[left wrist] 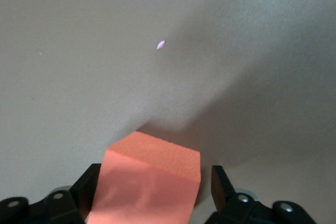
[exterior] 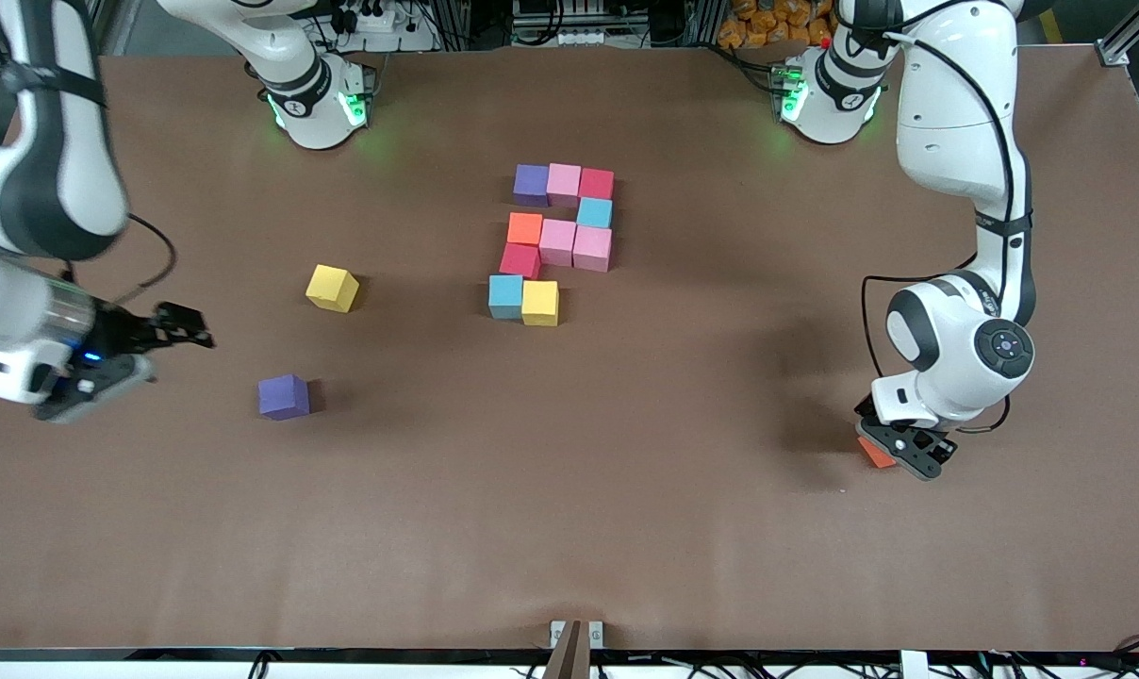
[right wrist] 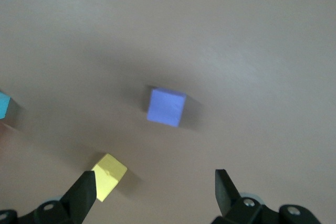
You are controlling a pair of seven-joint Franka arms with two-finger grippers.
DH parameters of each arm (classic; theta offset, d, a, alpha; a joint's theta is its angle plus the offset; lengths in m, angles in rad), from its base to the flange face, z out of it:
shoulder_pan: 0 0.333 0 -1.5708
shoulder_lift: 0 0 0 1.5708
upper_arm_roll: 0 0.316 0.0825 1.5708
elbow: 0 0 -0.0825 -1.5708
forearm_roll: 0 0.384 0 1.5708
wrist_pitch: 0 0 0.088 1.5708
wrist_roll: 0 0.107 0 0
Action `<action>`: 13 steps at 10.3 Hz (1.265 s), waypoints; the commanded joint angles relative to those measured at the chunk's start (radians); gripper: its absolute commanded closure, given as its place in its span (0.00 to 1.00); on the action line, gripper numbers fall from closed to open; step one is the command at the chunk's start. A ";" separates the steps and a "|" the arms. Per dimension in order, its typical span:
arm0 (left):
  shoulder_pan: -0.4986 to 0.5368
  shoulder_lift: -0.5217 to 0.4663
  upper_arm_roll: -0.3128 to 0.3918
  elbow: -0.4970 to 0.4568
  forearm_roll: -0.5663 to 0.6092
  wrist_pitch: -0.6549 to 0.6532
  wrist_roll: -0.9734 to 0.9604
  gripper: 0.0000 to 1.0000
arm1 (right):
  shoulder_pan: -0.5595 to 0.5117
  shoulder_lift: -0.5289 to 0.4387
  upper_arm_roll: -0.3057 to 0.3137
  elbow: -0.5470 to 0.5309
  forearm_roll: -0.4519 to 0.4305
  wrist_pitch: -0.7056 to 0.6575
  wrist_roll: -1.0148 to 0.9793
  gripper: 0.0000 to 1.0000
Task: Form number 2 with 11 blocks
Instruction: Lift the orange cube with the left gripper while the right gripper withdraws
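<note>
Left wrist view shows what the front view hides: left gripper (left wrist: 152, 190) fingers flank a matte, grainy orange cube (left wrist: 149, 182), small gaps visible. Partial number 2 (exterior: 555, 243) sits mid-table. Right gripper (right wrist: 155, 192) wide open, empty.

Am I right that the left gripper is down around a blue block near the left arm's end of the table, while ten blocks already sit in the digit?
Not quite: the block between the left gripper's fingers is orange, not blue, as the left wrist view shows. The rest stands: it is near the left arm's end of the table, and ten blocks already sit in the digit.
</note>
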 commanded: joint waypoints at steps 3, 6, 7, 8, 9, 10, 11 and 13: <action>-0.006 0.001 -0.023 0.000 -0.043 0.007 0.001 0.67 | -0.010 -0.100 0.025 0.070 -0.122 -0.175 0.214 0.00; -0.010 -0.031 -0.067 -0.008 -0.046 -0.001 -0.094 0.70 | 0.009 -0.084 0.028 0.106 -0.150 -0.218 0.211 0.00; -0.016 -0.048 -0.081 -0.003 -0.046 -0.014 -0.146 0.72 | 0.004 -0.077 0.026 0.104 -0.150 -0.208 0.206 0.00; -0.015 -0.063 -0.115 0.000 -0.046 -0.015 -0.224 0.72 | -0.007 -0.073 0.026 0.106 -0.147 -0.209 0.223 0.00; -0.016 -0.077 -0.139 0.005 -0.046 -0.015 -0.313 0.72 | -0.025 -0.070 0.026 0.107 -0.137 -0.215 0.223 0.00; -0.015 -0.095 -0.175 0.005 -0.046 -0.015 -0.427 0.72 | -0.027 -0.061 0.026 0.112 -0.137 -0.217 0.224 0.00; -0.015 -0.109 -0.204 0.005 -0.046 -0.015 -0.550 0.72 | -0.025 -0.060 0.026 0.114 -0.145 -0.215 0.237 0.00; -0.013 -0.135 -0.245 -0.018 -0.043 -0.015 -0.777 0.72 | -0.015 -0.060 0.029 0.112 -0.165 -0.205 0.331 0.00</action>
